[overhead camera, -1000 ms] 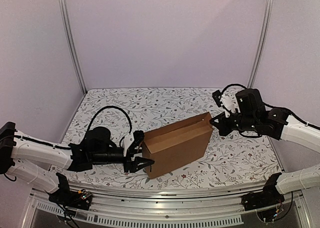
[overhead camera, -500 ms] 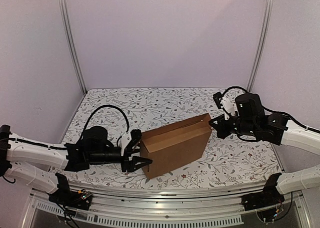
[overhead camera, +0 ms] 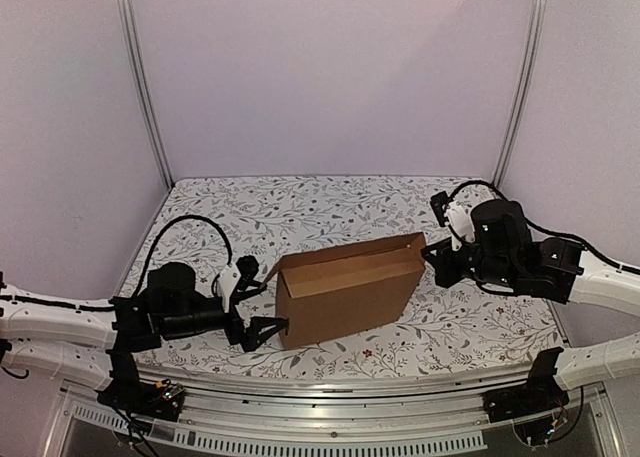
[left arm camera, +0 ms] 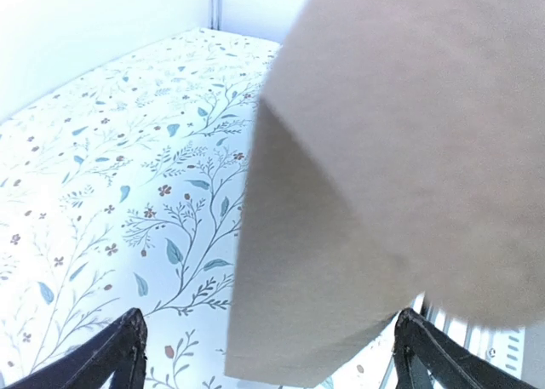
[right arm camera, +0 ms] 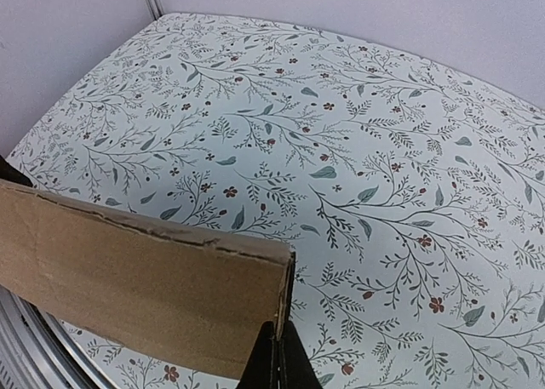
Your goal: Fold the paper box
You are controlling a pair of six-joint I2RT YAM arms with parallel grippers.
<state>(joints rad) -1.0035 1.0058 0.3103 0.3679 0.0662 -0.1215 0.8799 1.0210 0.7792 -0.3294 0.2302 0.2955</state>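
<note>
Drawing the left claw (overhead camera: 270, 299) back leftward since a second ago, and leaving it released, fingertips (left arm camera: 125, 353) spread wide just beside the left end of the paper box (overhead camera: 345, 289); unable to confirm contact there. Keeping the right claw (overhead camera: 430, 250) clenched on the upper right corner of the box, fingers (right arm camera: 288, 370) pinching the cardboard edge. Standing the box on the floral bench (overhead camera: 300, 212) between both arms, open top upward, still sitting at about the same height as before. Noting pale purple walls (overhead camera: 330, 77) enclosing the bench on three sides.
</note>
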